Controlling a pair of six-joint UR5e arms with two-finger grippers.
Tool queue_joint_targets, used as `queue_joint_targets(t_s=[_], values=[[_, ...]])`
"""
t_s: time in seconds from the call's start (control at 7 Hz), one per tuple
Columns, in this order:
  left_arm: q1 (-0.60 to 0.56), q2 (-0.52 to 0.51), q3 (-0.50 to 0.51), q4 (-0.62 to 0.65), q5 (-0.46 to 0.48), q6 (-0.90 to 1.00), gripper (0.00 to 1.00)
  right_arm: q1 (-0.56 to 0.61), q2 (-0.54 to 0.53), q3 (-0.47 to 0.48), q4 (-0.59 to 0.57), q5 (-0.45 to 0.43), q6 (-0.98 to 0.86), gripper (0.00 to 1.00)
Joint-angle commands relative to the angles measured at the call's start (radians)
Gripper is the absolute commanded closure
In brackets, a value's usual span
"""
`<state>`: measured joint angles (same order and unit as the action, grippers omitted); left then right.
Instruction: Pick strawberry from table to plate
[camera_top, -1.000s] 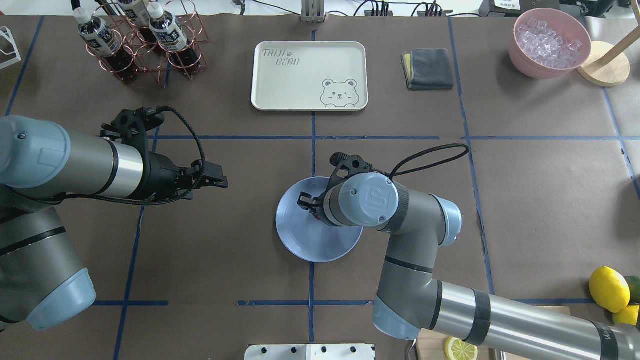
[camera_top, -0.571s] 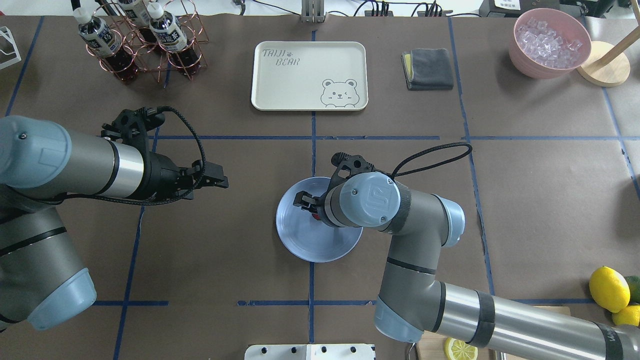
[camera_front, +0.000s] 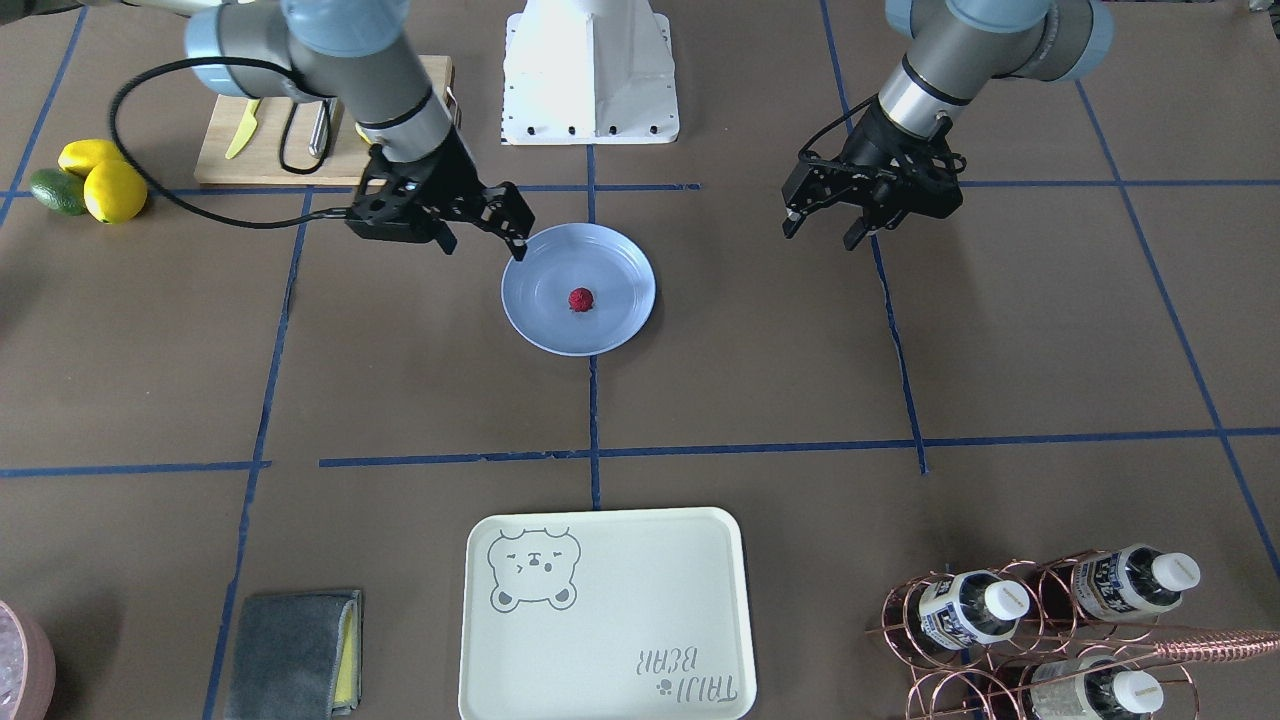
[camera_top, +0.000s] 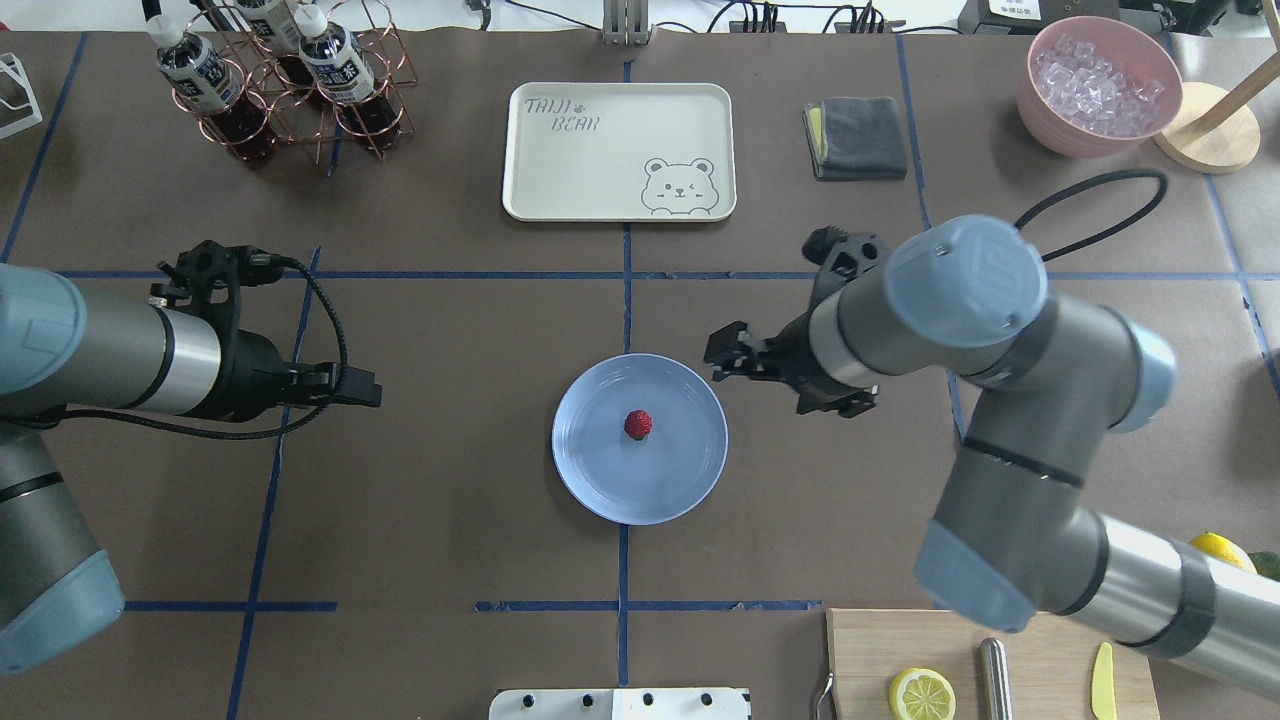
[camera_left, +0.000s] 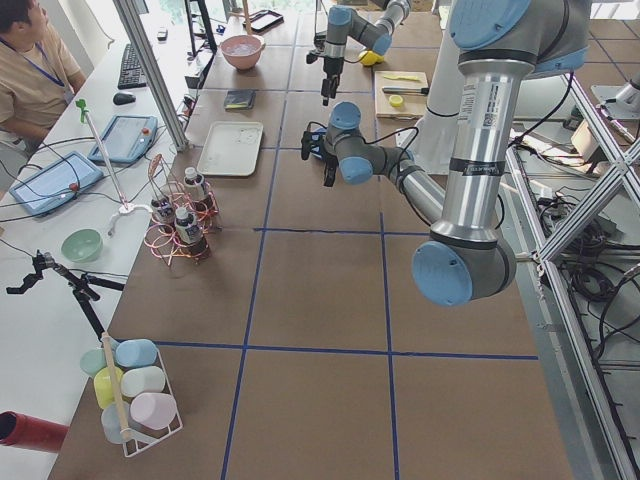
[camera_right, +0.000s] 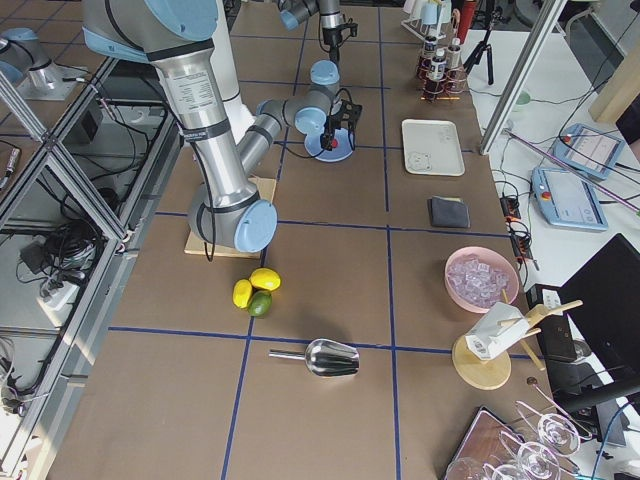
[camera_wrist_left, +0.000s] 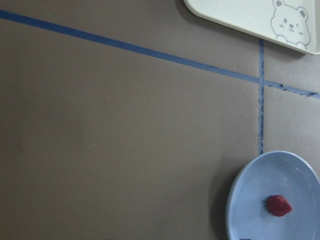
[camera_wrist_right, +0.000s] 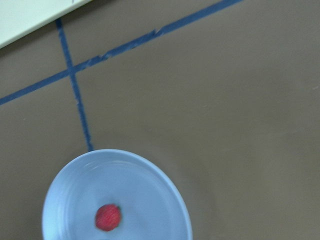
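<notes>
Shows strawberry (camera_top: 638, 424) released at centre of plate (camera_top: 600, 485); right gripper (camera_front: 482, 235) withdrawn beyond rim, jaws spread; left gripper (camera_front: 822, 232) retracted, likewise spread.

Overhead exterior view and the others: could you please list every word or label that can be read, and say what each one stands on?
"TAIJI BEAR": printed on the cream bear tray, next to a small paw print.
Labels on the bottles: there is print on them, but it is too small to read.
No other text in these views is legible.
</notes>
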<state>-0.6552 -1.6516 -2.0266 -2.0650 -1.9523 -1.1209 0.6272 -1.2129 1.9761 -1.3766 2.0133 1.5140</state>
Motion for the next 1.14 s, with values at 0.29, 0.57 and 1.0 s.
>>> queue_joint_targets(t_s=[0.29, 0.57, 1.0], values=[[-0.439, 0.214, 0.064, -0.007, -0.262, 0.757, 0.13, 0.504, -0.356, 0.031, -0.010, 0.350, -0.745, 0.00], [-0.642, 0.256, 0.155, 0.014, -0.267, 1.070, 0.01, 0.697, -0.442, -0.061, -0.048, 0.383, -1.144, 0.00], [-0.944, 0.190, 0.258, 0.440, -0.382, 1.385, 0.01, 0.860, -0.441, -0.106, -0.287, 0.394, -1.534, 0.00]])
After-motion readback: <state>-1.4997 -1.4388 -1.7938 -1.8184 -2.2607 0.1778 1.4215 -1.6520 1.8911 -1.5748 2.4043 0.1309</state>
